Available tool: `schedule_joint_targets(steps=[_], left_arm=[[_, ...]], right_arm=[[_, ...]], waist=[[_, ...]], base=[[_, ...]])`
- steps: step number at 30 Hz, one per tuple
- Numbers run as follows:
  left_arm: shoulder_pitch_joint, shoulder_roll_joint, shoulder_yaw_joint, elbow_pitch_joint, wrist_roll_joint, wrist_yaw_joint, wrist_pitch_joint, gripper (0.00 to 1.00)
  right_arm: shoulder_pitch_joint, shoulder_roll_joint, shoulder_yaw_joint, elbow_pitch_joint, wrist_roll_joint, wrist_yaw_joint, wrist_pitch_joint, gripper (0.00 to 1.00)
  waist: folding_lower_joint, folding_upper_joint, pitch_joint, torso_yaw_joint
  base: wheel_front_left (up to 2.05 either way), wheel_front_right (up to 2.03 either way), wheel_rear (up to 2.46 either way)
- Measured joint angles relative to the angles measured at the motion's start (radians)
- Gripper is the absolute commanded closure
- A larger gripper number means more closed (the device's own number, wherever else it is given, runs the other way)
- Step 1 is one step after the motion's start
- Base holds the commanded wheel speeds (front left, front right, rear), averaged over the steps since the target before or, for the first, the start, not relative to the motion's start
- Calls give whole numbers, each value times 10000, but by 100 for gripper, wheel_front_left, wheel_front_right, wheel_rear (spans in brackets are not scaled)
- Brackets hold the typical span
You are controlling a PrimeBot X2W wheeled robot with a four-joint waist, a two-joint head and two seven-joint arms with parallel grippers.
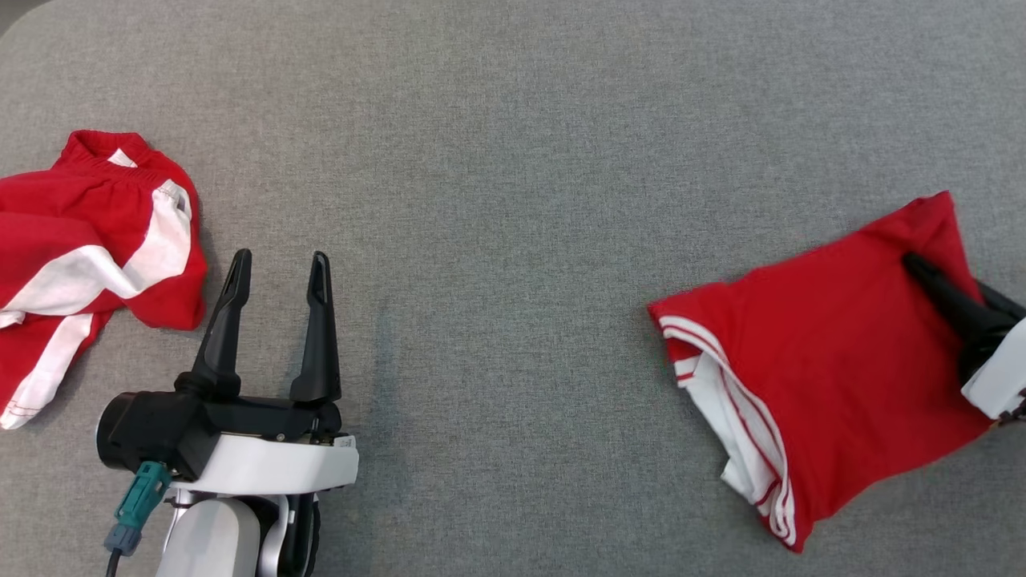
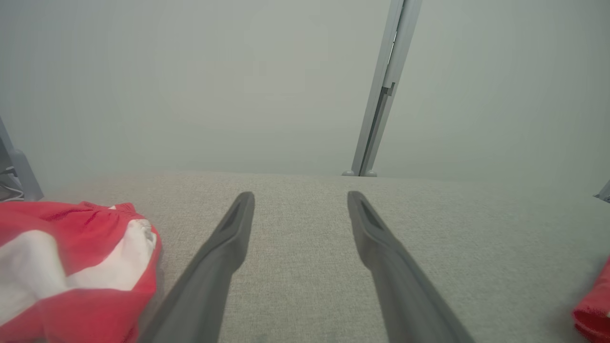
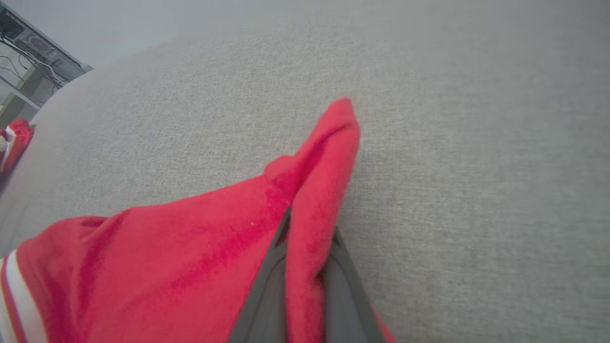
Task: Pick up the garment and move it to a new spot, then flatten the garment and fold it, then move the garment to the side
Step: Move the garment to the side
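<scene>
Covering the scene is a grey, cloth-topped tabletop (image 1: 513,120), and on it, at the robot's right, lies the folded garment (image 1: 834,353). It is a red rectangle set at a slant, with white striped trim layered along the edge that faces the middle of the tabletop. Most of it rests flat. In the right wrist view its far corner (image 3: 333,143) stands up in a narrow ridge of red cloth.

Well apart from the folded garment, across a wide stretch of bare grey, a second piece of clothing (image 1: 88,240) sits crumpled. It is red with broad white bands and a gathered waistband at the end away from the robot. The left wrist view shows it low and close (image 2: 71,267).

Between the folded garment and that crumpled heap, much nearer the heap, hangs the left arm (image 1: 240,465). Its jaws stand wide apart, the two dark fingers (image 1: 321,320) holding nothing and spread over bare cloth.

The right arm (image 1: 998,377) reaches onto the folded garment from its outer side. Its dark fingers (image 1: 946,300) lie over the red cloth, and its jaws are clamped on the raised ridge at that corner, with fabric pinched between the fingers (image 3: 267,295).

Behind the tabletop, in the left wrist view, stands a thin grey post (image 2: 381,95).
</scene>
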Motion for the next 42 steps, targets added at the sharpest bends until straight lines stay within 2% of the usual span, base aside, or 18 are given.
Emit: schedule_joint_targets(steps=[5, 8, 12, 28, 34, 42], left_arm=[[1, -2, -98, 15, 27, -17, 0, 0], [0, 0, -134, -69, 77, -19, 0, 0], [-23, -4, -211, -157, 88, -50, 0, 0], [-906, 2, 40, -535, 86, -267, -2, 0], [-1003, 0, 148, -621, 94, -318, 0, 0], [-1147, 2, 234, -717, 107, -389, -6, 0]], right_arm=[[-439, -403, 54, 683, -343, 0, -359, 100], [-662, -965, 61, 943, -667, 2, -353, 100], [-1203, -1804, -483, 1547, -991, 2, -395, 100], [-2187, -4362, -1647, 2851, -2571, 2, -12, 100], [-2327, -4930, -1967, 2959, -3580, 2, -84, 100], [-2505, -5079, -2633, 3578, -5618, 2, -431, 100]], waist=[[0, 0, -1, -21], [0, 0, 72, -45], [0, 0, 337, -103], [0, 0, 2092, -56], [0, 0, 2571, -94], [0, 0, 2871, -136]], base=[[0, 0, 0], [0, 0, 0], [0, 0, 0], [0, 0, 0], [0, 0, 0], [0, 0, 0]])
